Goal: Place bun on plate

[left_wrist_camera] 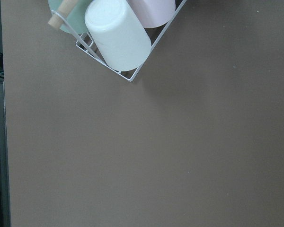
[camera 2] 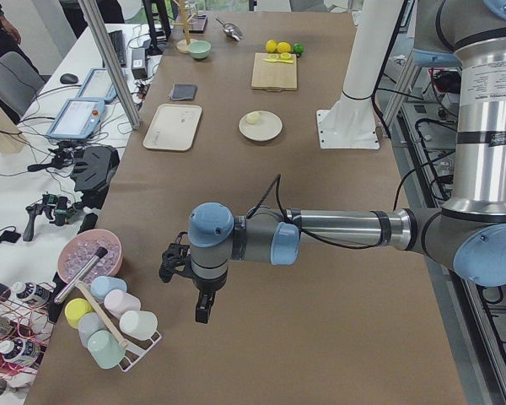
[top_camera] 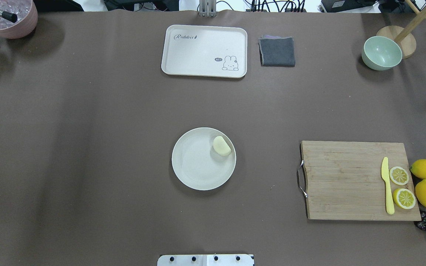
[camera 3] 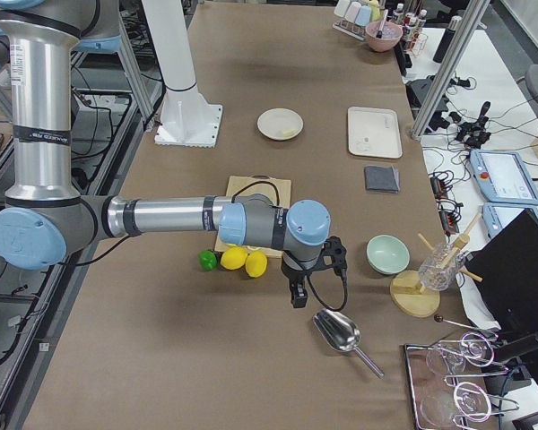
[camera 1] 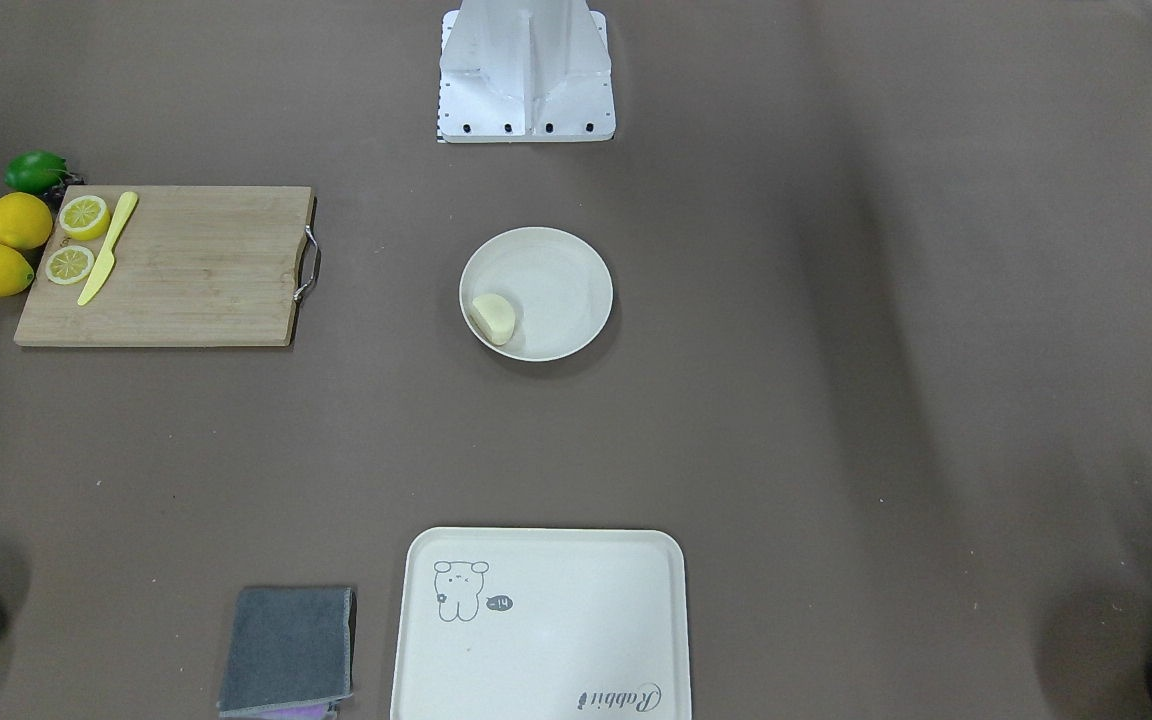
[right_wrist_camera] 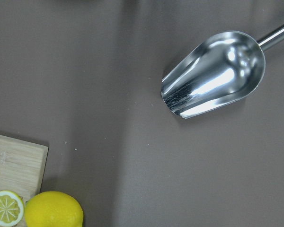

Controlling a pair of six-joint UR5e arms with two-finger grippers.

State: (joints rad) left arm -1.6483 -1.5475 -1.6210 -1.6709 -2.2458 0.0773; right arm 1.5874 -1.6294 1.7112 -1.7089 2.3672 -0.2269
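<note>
Overhead exterior first: where is the small, pale cream, rounded bun [top_camera: 222, 146] seen?
— It is seen lying inside the round, off-white shallow plate [top_camera: 194, 168], against the rim at the plate's upper right. The plate is set at the middle of the frame on the brown-covered desk [top_camera: 87, 147].

And in the exterior front-facing view?
— There the bun is found at the plate's lower left, again touching the rim.

How is the left tool [camera 2: 202, 308] held?
— It is pointed down over bare desk in the lower left of the exterior left view, near a wire rack of pastel cups [camera 2: 122, 302]. Whether it is released or clenched cannot be told.

And the right tool [camera 3: 296, 294]?
— It is hung low at the centre of the exterior right view, just beside two whole yellow lemons [camera 3: 235, 258] and near a shiny metal scoop [camera 3: 336, 331]. Its state cannot be told either. Both tools are kept well apart from the plate.
</note>
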